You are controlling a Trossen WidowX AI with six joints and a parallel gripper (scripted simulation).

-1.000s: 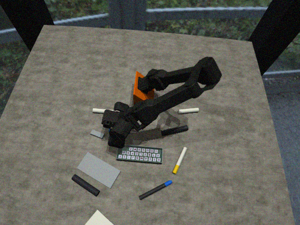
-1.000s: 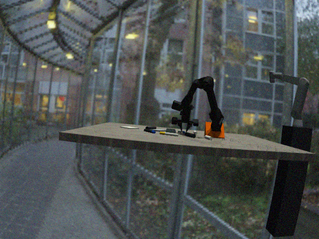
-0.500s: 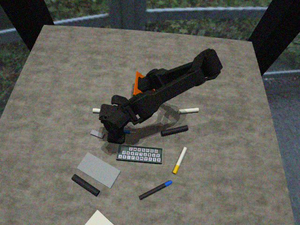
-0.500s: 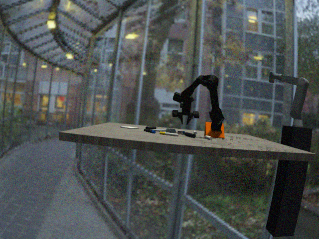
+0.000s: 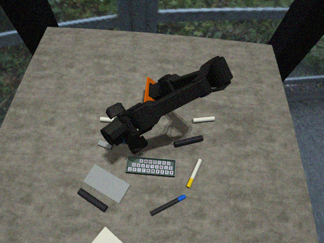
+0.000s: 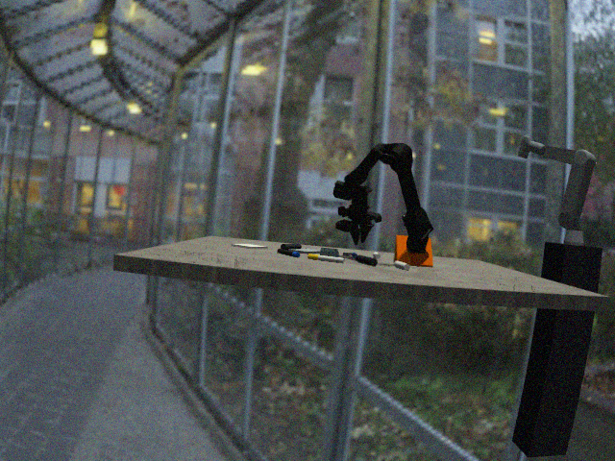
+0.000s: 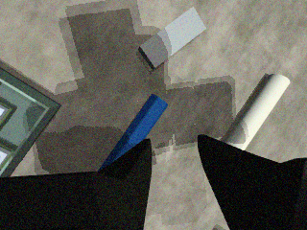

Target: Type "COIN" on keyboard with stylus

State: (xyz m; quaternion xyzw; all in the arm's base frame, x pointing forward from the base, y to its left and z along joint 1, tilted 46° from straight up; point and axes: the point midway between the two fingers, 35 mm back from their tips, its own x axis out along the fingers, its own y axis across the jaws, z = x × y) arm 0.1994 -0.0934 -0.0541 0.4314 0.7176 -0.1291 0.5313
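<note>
My gripper (image 7: 174, 143) (image 5: 119, 138) (image 6: 359, 236) hangs low over the table, just behind the keyboard (image 5: 151, 166) (image 7: 19, 120), which is green with rows of white keys. The fingers stand apart, and bare table shows through the gap between them. The blue stylus (image 7: 139, 126) slants out from beside the left finger and is not between the fingertips. Its lower end is hidden behind that finger. I cannot tell whether it rests on the table.
A small grey block (image 7: 173, 37) (image 5: 104, 144) and a white cylinder (image 7: 259, 110) (image 5: 106, 119) lie close by. Farther off lie another white cylinder (image 5: 203, 119), two black cylinders (image 5: 188, 140) (image 5: 91, 199), a yellow-tipped marker (image 5: 194, 172), a blue-tipped pen (image 5: 167, 205) and a grey card (image 5: 106, 183).
</note>
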